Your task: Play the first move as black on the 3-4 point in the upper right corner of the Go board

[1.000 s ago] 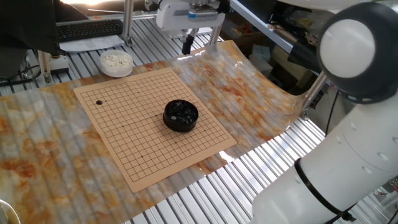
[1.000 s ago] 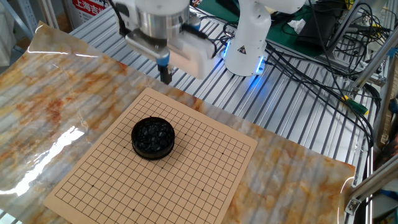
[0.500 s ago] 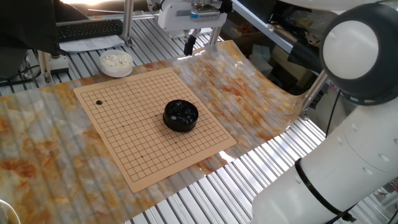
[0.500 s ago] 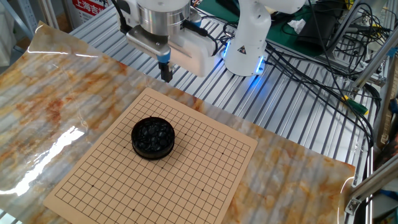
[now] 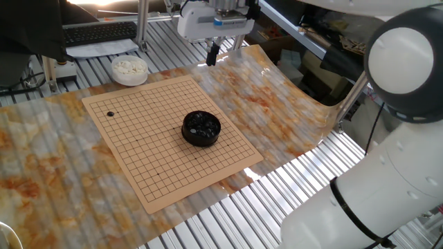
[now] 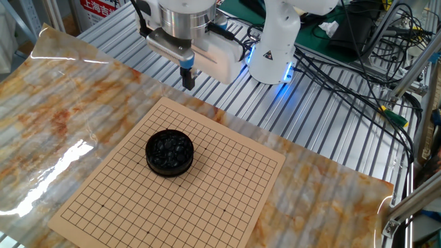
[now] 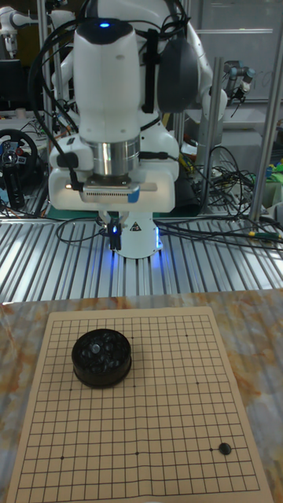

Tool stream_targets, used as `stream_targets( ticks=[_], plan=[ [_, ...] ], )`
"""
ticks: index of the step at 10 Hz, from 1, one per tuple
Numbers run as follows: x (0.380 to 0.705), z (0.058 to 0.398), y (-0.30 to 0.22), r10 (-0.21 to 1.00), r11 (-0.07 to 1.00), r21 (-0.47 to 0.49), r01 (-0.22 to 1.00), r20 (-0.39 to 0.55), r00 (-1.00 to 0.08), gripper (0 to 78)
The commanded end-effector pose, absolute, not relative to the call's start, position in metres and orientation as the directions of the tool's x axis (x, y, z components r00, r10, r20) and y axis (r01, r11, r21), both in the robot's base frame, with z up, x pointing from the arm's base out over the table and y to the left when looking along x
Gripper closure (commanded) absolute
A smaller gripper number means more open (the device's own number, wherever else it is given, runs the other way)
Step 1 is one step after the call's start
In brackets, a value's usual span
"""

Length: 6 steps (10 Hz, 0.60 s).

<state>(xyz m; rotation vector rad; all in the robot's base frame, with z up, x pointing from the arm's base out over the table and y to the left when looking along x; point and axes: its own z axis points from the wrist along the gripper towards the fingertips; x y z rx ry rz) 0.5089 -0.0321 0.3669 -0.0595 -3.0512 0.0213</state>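
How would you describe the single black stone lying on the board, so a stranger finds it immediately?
Find the wooden Go board on the marbled sheet. Near its corner toward the white bowl lies one small black stone on a crossing. Unlike the wide black bowl, it is tiny and flat.

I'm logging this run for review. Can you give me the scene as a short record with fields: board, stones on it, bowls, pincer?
board: Go board flat on a marbled sheet
stone on board: one black stone near a corner, lying alone
black bowl: black bowl with dark stones, standing on the grid
white bowl: white bowl of white stones, off the board
pincer: pincer raised beyond the board's edge, fingers together, holding nothing visible
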Motion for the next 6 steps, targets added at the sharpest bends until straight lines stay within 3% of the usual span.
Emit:
stream_targets(
  ticks=[1,6],
  plan=[
    [0.5012,0.3591,-0.0279,0.047,0.999,-0.019,0.046,0.052,-0.998,76.2],
    [0.5090,0.3618,-0.0286,0.059,0.998,-0.012,0.059,0.007,-0.998,76.2]
  ],
)
